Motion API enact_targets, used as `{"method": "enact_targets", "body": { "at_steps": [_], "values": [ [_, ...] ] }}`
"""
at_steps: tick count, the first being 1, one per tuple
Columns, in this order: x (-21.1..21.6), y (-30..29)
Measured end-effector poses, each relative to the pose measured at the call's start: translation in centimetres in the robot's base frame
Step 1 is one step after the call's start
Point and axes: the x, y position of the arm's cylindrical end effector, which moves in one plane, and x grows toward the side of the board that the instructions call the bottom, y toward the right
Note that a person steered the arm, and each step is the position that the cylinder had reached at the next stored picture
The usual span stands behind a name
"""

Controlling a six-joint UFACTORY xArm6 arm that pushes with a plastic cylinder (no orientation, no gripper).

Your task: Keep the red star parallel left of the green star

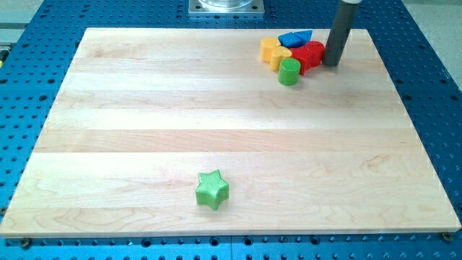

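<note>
My tip (331, 63) (a bare rod, no jaws to open or close) touches the red block (312, 54), crowded by yellow (273, 50), blue (295, 37) and green cylinder (289, 71) blocks; the green star (212, 189) sits well apart.

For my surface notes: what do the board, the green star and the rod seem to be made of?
Board: pale wood, matte, judging by the grain lines and plank seams. Green star: probably plastic, with a ribbed top. Rod: dark grey and smooth, metal or plastic; my tip rests beside the red block.

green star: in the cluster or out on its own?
Out on its own. The green star sits alone near the view's bottom, far from the cluster at the top right, where my tip stands beside the red block.
</note>
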Motion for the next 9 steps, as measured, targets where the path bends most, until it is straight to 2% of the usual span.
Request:
{"method": "enact_targets", "body": {
  "at_steps": [1,5,8,9],
  "values": [
    [0.4,-3.2],
    [-5.5,1.3],
    [-5.2,-5.9],
    [-2.0,-6.4]
  ]
}}
